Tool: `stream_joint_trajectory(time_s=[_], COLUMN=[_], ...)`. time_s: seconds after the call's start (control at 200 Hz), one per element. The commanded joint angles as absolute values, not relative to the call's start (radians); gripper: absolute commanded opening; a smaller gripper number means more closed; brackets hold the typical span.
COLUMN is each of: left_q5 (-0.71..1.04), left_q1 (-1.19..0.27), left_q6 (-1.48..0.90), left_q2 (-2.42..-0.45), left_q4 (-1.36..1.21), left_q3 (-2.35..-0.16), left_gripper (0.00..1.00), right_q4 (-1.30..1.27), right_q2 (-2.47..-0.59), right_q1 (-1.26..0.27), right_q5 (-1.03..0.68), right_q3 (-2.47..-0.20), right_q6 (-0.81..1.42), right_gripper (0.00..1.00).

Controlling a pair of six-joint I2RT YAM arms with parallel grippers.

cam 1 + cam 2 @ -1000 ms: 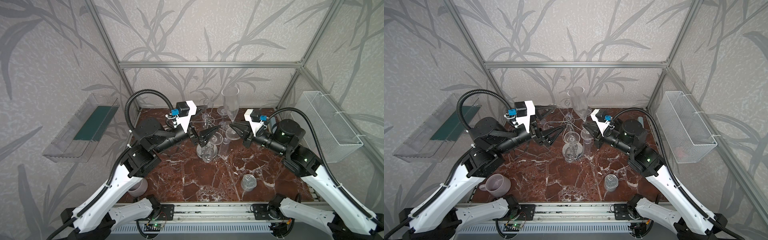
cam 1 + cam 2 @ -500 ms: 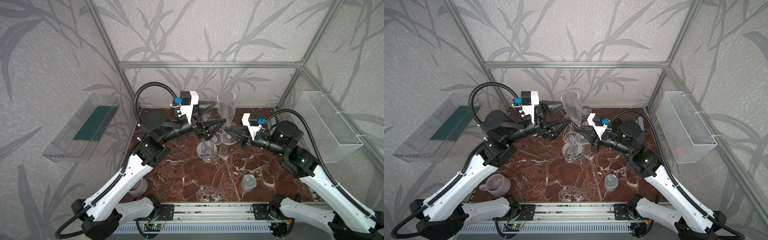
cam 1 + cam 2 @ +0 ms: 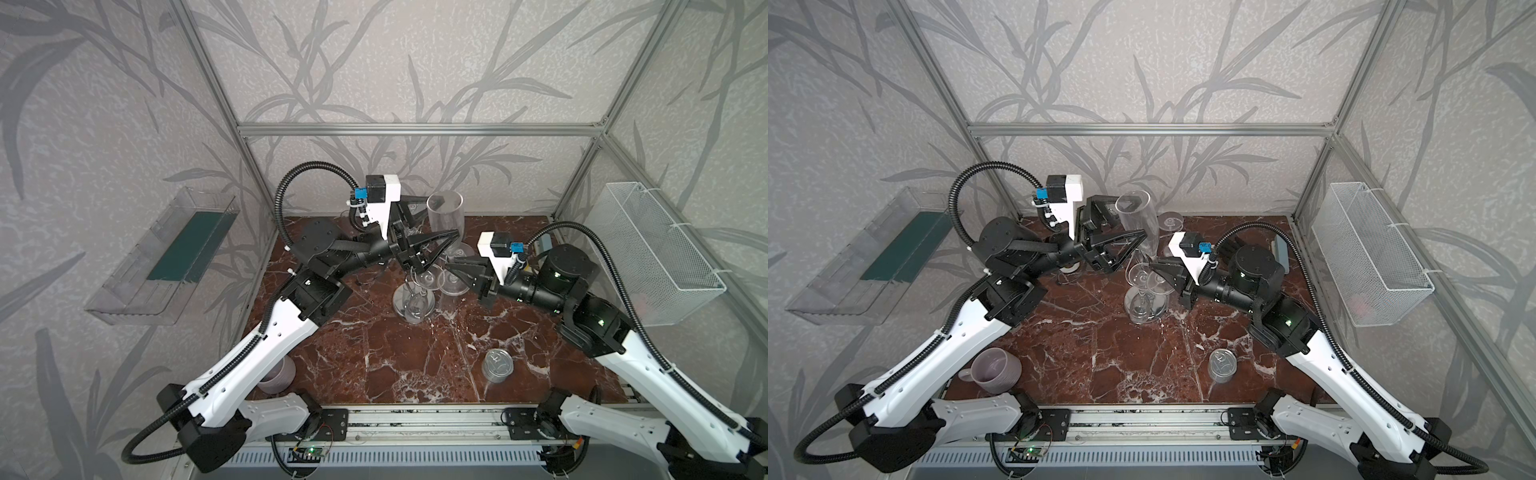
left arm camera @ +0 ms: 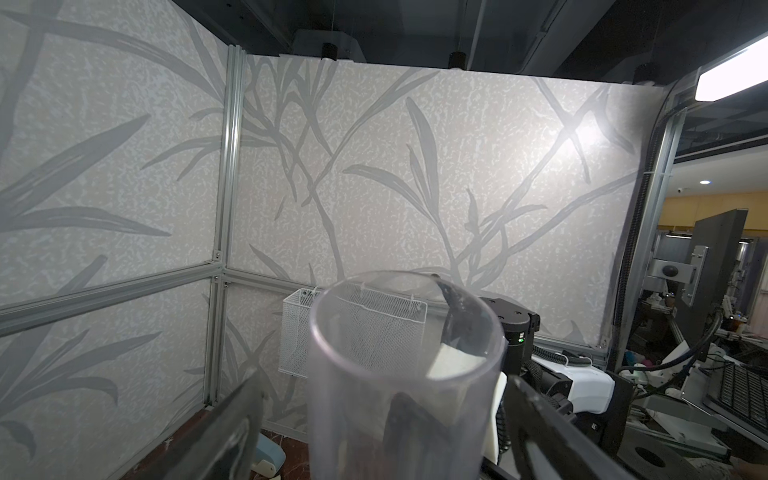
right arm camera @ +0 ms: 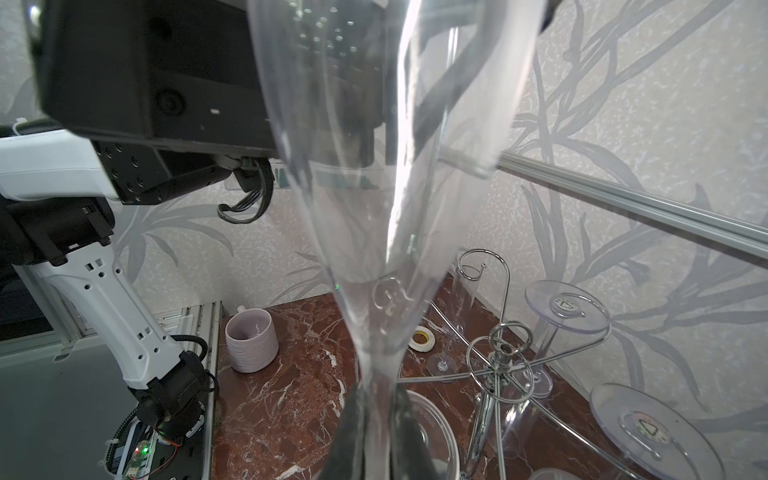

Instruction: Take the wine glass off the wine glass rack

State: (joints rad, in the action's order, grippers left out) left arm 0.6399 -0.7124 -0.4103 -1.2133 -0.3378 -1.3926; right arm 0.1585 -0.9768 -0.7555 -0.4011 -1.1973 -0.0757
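Observation:
The wine glass [image 3: 444,216] [image 3: 1138,220] is a tall clear flute standing upright in the air, clear of the wine glass rack [image 3: 413,305] [image 3: 1144,309]. My right gripper [image 3: 446,266] [image 3: 1152,266] [image 5: 380,440] is shut on its stem, below the bowl [image 5: 386,208]. My left gripper [image 3: 449,218] [image 3: 1140,218] [image 4: 384,380] is open, with one finger on each side of the bowl [image 4: 399,374]. A gap shows at one finger; the other stands close to the wall. The chrome rack's hub [image 5: 505,353] sits below and behind the held glass.
Other glasses [image 5: 565,307] hang upside down on the rack. A mauve mug [image 3: 994,370] [image 5: 251,340] stands front left and a tin can [image 3: 496,363] front right. A tape roll [image 5: 422,337] lies near the back. A wire basket [image 3: 660,253] and a clear tray [image 3: 166,253] hang on the side walls.
My left arm has risen from beside the rack, and its open fingers now flank the glass bowl. My right gripper has carried the glass slightly left.

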Motion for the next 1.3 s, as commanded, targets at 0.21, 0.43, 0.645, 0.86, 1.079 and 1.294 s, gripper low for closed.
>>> stream_joint_trajectory(time_s=[0.21, 0.43, 0.645, 0.86, 1.079, 1.294], left_q5=[0.697, 0.712, 0.708, 0.688, 0.613, 0.546], left_q1=[-0.709, -0.709, -0.709, -0.709, -0.707, -0.707], left_q6=[-0.458, -0.452, -0.444, -0.433, -0.318, -0.200], left_q2=[-1.246, -1.247, -1.246, -1.221, -1.118, -1.001], left_q4=[-0.393, -0.381, -0.371, -0.357, -0.231, -0.041], left_q3=[-1.422, -1.423, -1.424, -1.406, -1.391, -1.403], left_gripper=[0.83, 0.62, 0.46, 0.44, 0.44, 0.44], right_q4=[0.155, 0.174, 0.180, 0.169, 0.084, 0.016], right_q2=[-0.990, -1.013, -1.011, -0.996, -0.921, -0.847], right_q1=[-0.767, -0.772, -0.776, -0.776, -0.776, -0.776], right_q5=[-0.382, -0.382, -0.374, -0.342, -0.266, -0.174], right_q3=[-1.220, -1.233, -1.239, -1.234, -1.191, -1.146], right_q6=[-0.085, -0.098, -0.100, -0.107, -0.131, -0.152], right_gripper=[0.00, 0.00, 0.00, 0.56, 0.76, 0.78])
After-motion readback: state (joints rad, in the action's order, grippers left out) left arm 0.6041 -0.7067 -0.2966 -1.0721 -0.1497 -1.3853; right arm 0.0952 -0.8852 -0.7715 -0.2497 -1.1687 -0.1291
